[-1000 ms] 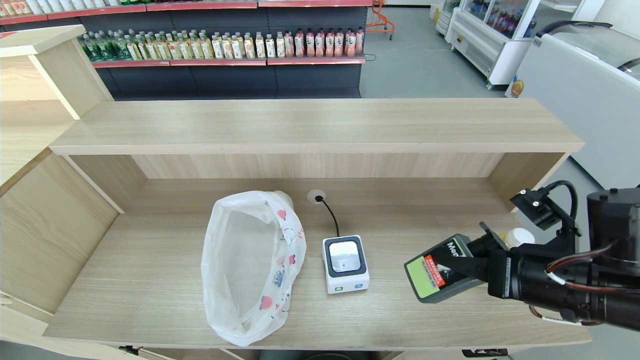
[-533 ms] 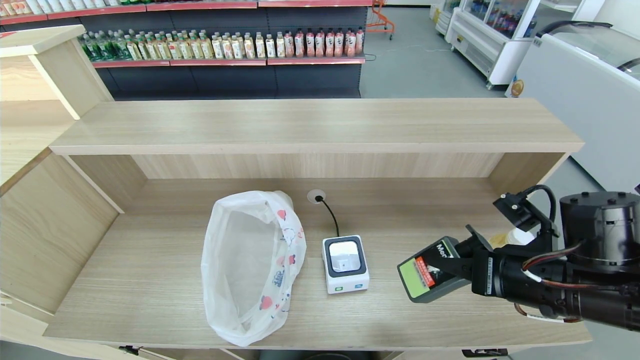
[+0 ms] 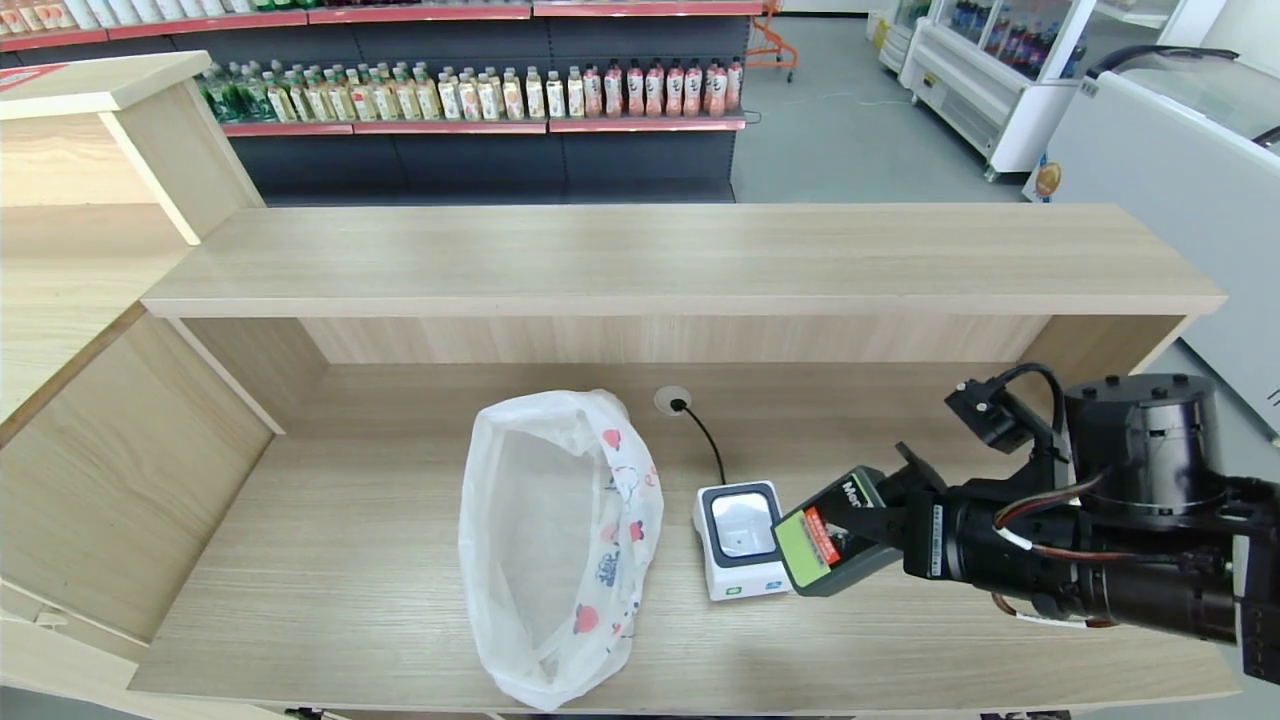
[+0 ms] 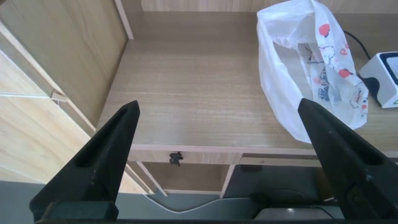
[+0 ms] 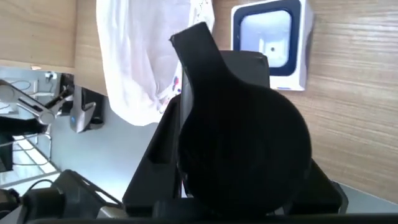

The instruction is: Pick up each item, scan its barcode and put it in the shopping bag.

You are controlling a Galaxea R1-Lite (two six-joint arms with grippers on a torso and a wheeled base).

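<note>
Wooden counter; bottle-lined shelf, white freezers behind

At the right edge of the head view, the right arm is black and tubular. It has a drum-shaped joint housing with screws on its cap, red and white wires, and a black cable looping to a screwed camera block.

Before me: wooden counter with raised ledge, drink shelves behind, grey floor, freezers to my right.

white lettering on dark box, partly hidden, not legible
</note>
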